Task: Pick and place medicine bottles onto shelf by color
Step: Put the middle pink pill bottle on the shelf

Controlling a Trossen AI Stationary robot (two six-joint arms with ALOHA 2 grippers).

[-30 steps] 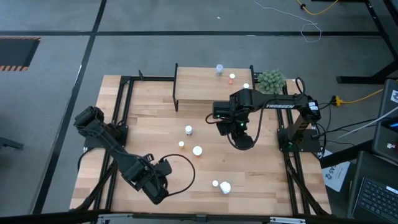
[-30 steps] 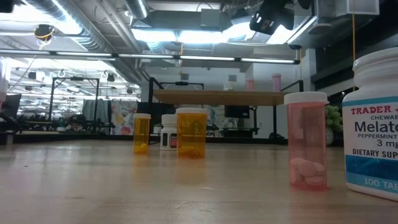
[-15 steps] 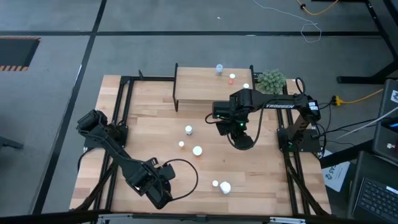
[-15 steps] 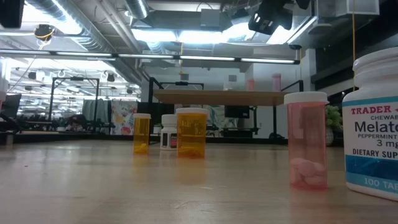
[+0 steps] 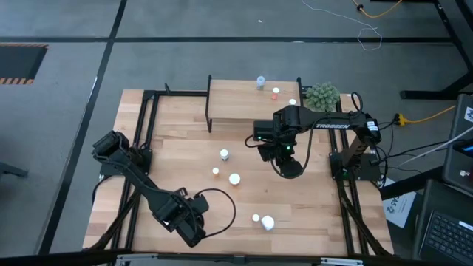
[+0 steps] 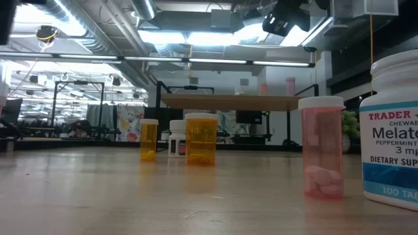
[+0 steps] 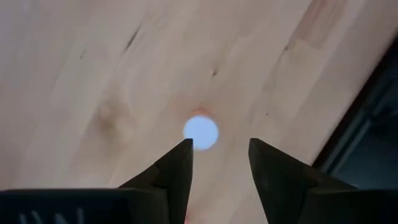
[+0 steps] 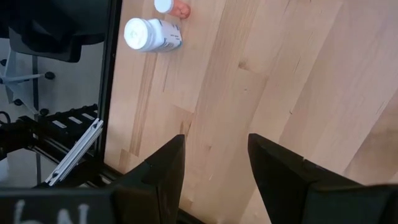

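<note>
Reaching for a pick looks like the step in hand: the left gripper [image 7: 220,143] hangs over the table's [image 5: 148,162] near edge, left of centre, its pincer part open and empty, and its wrist view looks down on a white cap with a pink-tinged rim [image 7: 201,131] just beyond the fingertips. That is probably another bottle, not the pink one beside the melatonin, though I cannot be sure. By my reading, the next move is to bring the fingers to either side of the body, come down and close on it. Three bottles stand loose mid-table: a slim orange bottle [image 6: 149,139], a small white bottle [image 6: 177,138] and a wider orange bottle [image 6: 201,138], all upright and white-capped. The shelf [image 5: 236,103] sits at the far edge, with a few small bottles near its right end. The pink bottle is clear, with tablets at its bottom. The right gripper [image 8: 216,138] waits right of centre, its pincer also apart and empty. The large white melatonin bottle [image 5: 267,222] stands just beside the pink one, near the near edge.
</note>
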